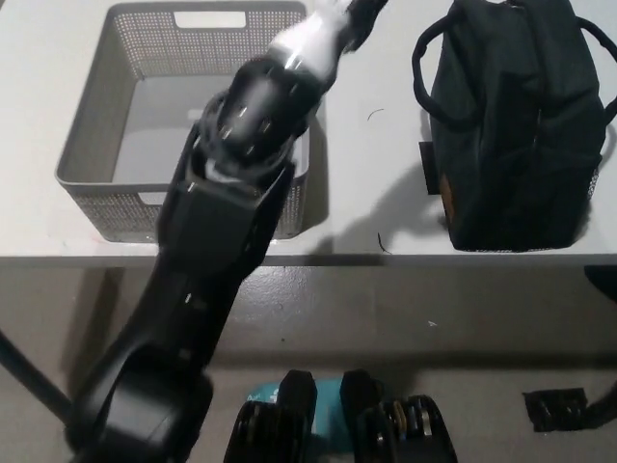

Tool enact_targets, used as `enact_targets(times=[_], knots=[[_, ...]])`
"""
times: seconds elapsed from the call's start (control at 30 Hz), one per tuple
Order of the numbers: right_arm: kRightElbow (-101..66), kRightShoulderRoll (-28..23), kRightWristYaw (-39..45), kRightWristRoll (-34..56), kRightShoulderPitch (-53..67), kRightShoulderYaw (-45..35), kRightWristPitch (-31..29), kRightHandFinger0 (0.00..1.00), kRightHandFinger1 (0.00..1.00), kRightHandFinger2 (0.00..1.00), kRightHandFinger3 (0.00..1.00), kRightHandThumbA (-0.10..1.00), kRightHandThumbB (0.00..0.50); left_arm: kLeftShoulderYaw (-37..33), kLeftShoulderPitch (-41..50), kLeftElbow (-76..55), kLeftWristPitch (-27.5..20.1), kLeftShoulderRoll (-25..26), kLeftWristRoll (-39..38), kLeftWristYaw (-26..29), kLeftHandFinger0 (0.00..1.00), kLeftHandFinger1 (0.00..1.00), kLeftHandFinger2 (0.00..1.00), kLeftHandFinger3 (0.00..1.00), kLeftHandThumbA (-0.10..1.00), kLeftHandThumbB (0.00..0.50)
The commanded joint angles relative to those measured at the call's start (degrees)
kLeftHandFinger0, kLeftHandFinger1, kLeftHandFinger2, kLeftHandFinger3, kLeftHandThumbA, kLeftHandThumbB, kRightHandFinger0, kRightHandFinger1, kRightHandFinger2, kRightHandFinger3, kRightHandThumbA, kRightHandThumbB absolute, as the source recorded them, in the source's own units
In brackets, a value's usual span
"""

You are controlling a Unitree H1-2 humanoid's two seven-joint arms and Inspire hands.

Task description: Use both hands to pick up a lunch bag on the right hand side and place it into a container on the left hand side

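The dark lunch bag [516, 125] stands on the right of the white table [371, 164], its strap loops at the left and top. On the left sits the grey perforated container [92, 159], with nothing showing inside it. My left arm is raised across the middle of the picture and covers the container's right side. Only a blurred bit of the left hand [349, 12] shows at the top edge, between container and bag and left of the bag's strap. The right hand is out of sight.
The table's front edge [386, 258] runs across the picture below the bag and container. Below it lies the grey floor, with a dark plate [554, 407] at the lower right. A gap of bare tabletop separates container and bag.
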Motion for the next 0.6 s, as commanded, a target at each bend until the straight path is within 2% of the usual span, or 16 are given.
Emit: enact_targets(times=[0.0,0.13,0.2,0.3,0.4,0.5,0.57], knots=[[7.4,-3.8,0.1,2.1,-9.1,-0.1,1.3,1.00,1.00,1.00,1.00,1.00,0.118,2.8,-8.9,8.5,-0.4,-1.0,1.0,6.2,1.00,1.00,1.00,1.00,1.00,0.346],[17.5,-5.8,1.0,1.3,-14.6,1.0,-0.1,1.00,1.00,1.00,1.00,1.00,0.125,3.8,-12.9,16.5,-1.8,-1.1,1.6,8.1,1.00,1.00,1.00,1.00,1.00,0.349],[23.5,-6.5,2.0,1.7,-17.7,1.6,0.8,1.00,1.00,1.00,1.00,1.00,0.098,4.1,-15.1,22.5,-3.8,-1.4,1.6,9.2,1.00,1.00,1.00,1.00,1.00,0.357],[30.8,-6.9,3.6,2.3,-20.8,2.2,-1.1,1.00,1.00,1.00,1.00,1.00,0.078,4.8,-17.2,28.6,-5.0,-1.6,0.9,9.9,1.00,1.00,1.00,1.00,1.00,0.362],[37.8,-6.7,4.8,3.3,-23.6,2.3,-1.2,1.00,1.00,1.00,1.00,1.00,0.097,4.9,-18.4,33.8,-6.1,-1.9,1.0,10.8,1.00,1.00,1.00,1.00,1.00,0.347],[44.1,-6.4,5.9,3.2,-25.5,2.8,-3.7,1.00,1.00,1.00,1.00,1.00,0.125,4.2,-18.6,37.2,-7.7,-1.5,1.9,11.3,1.00,1.00,1.00,1.00,1.00,0.342],[45.9,-5.7,6.5,3.3,-25.9,3.2,-4.3,1.00,1.00,1.00,1.00,1.00,0.120,4.3,-18.4,39.3,-9.0,-1.5,1.7,11.6,1.00,1.00,1.00,1.00,1.00,0.328]])
